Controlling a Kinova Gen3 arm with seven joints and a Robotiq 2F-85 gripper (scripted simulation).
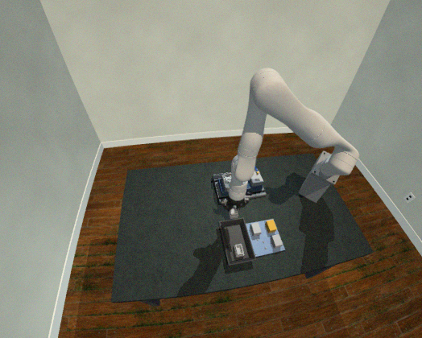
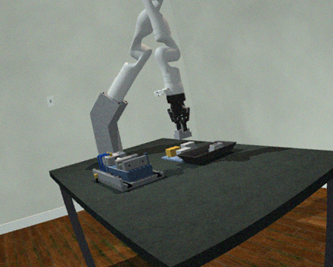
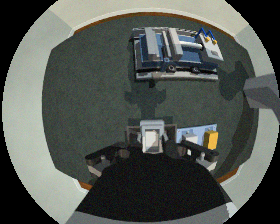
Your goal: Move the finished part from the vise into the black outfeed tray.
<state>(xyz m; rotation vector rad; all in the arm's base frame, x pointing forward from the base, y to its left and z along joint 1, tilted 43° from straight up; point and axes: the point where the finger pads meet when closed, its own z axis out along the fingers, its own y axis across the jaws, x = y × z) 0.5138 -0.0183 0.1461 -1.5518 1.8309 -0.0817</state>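
My gripper (image 2: 181, 126) is shut on the finished part (image 2: 183, 134), a small light grey block, and holds it in the air well above the table. It hangs between the blue and grey vise (image 2: 128, 168) and the near end of the black outfeed tray (image 2: 207, 151). In the wrist view the part (image 3: 151, 136) sits between my fingers, with the vise (image 3: 175, 50) further off. From above, the gripper (image 1: 234, 209) is just past the tray's (image 1: 237, 242) end. Another pocketed part (image 1: 239, 250) lies in the tray's far half.
A light blue mat (image 1: 266, 237) beside the tray carries a yellow block (image 1: 270, 225) and two white blocks. The arm's grey base pedestal (image 1: 316, 181) stands at the table's back right. The dark table top has edges all round.
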